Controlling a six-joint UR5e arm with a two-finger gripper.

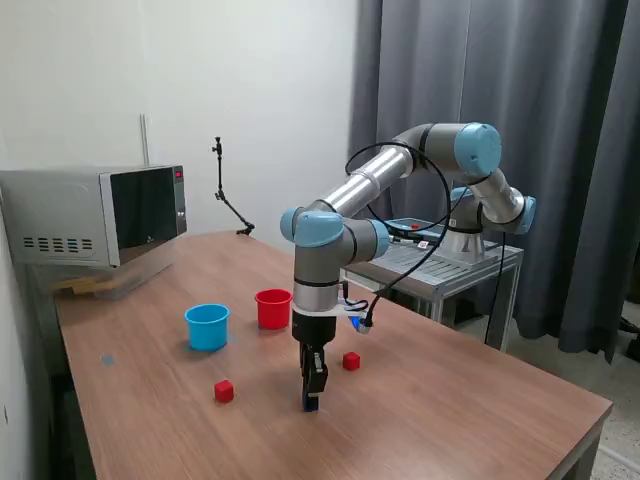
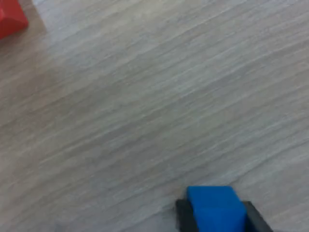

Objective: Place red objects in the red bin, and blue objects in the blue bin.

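My gripper (image 1: pixel 312 401) points straight down at the wooden table, shut on a dark blue cube (image 2: pixel 216 209) that sits between the black fingers (image 2: pixel 184 217) at table height. In the exterior view the cube (image 1: pixel 311 404) shows as a blue sliver at the fingertips. One red cube (image 1: pixel 224 391) lies toward the exterior view's left of the gripper, another red cube (image 1: pixel 351 361) just beyond it to the right. A red cube corner (image 2: pixel 11 19) shows in the wrist view. The red cup (image 1: pixel 272 308) and light blue cup (image 1: pixel 207 326) stand side by side behind the gripper.
A microwave (image 1: pixel 95 215) sits at the table's far left corner in the exterior view. A thin black stand (image 1: pixel 228 195) rises at the back edge. A metal cart (image 1: pixel 440 265) holds the arm's base beyond the table's right side.
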